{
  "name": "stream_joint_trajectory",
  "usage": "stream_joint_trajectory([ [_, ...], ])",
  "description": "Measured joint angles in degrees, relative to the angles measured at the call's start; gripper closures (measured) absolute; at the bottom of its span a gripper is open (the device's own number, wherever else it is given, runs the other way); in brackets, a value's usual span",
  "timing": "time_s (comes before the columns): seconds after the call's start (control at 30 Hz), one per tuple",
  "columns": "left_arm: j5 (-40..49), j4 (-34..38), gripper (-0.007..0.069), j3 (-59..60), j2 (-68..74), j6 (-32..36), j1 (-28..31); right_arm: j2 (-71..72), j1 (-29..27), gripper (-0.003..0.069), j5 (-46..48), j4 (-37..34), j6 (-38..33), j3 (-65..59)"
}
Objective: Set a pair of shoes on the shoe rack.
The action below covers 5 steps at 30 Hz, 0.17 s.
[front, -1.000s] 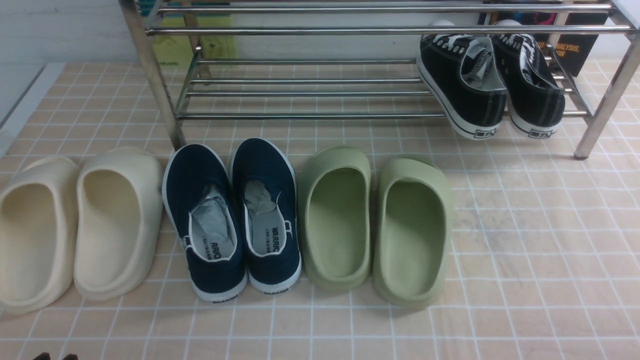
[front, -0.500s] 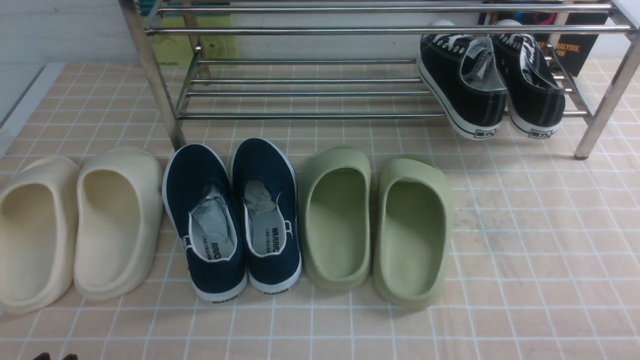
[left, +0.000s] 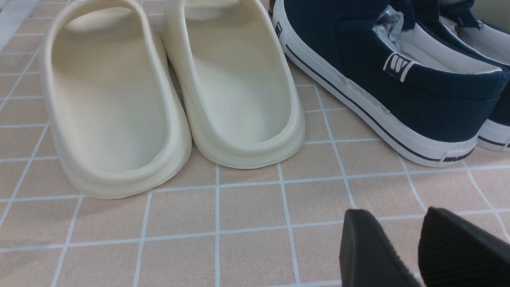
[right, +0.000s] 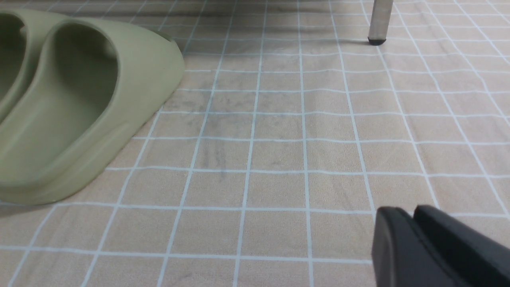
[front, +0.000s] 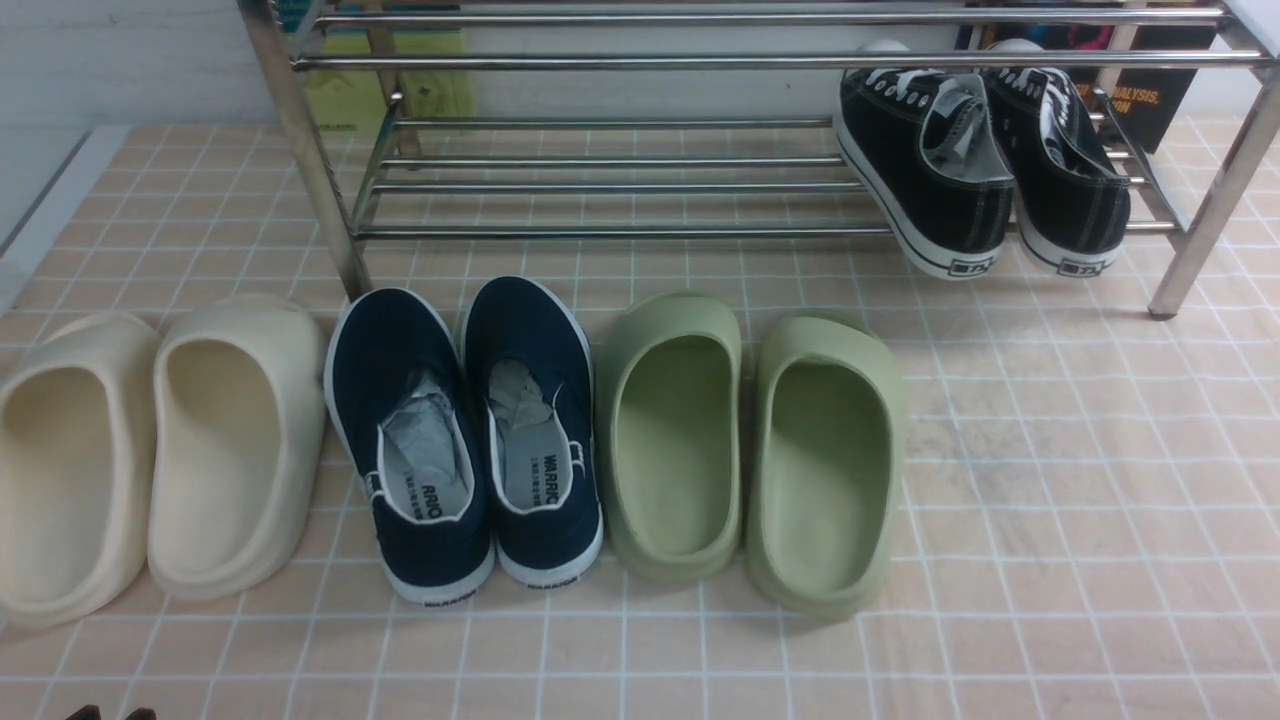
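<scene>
Nearest the camera there's not much robot to see. In the front view only two dark tips of the left gripper [front: 100, 713] poke in at the lower edge, and the right arm doesn't show there at all.

The left wrist view shows the left gripper [left: 414, 223] low over the tiled floor [left: 247, 215], its two black fingers a little apart with floor showing between them, holding nothing. Just past it sit the cream slippers [left: 175, 91] and one of the navy slip-ons [left: 382, 79], cut off at the frame edge.

In the right wrist view the right gripper [right: 412, 217] is also low over bare tile, fingers pressed together as far as I can see, nothing in them. The green slippers [right: 79, 107] are off to one side, partly cropped, and one leg of the shoe rack [right: 378, 20] stands further back.

Farthest out in the front view, the pair of shoes [front: 985, 170] is on the lower shelf of the shoe rack [front: 600, 60], at its right end, heels overhanging the front bar and tilted down. The toes are half hidden behind the upper bar.
</scene>
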<state>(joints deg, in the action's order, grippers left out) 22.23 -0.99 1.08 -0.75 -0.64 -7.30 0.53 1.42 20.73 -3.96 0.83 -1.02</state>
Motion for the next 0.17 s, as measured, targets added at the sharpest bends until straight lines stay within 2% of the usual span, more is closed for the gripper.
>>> stream_joint_trajectory([
  [0.17,0.00,0.00,0.0385,0.00,0.00,0.00,0.00,0.00,0.00,0.0578,0.00,0.00,0.00,0.00],
])
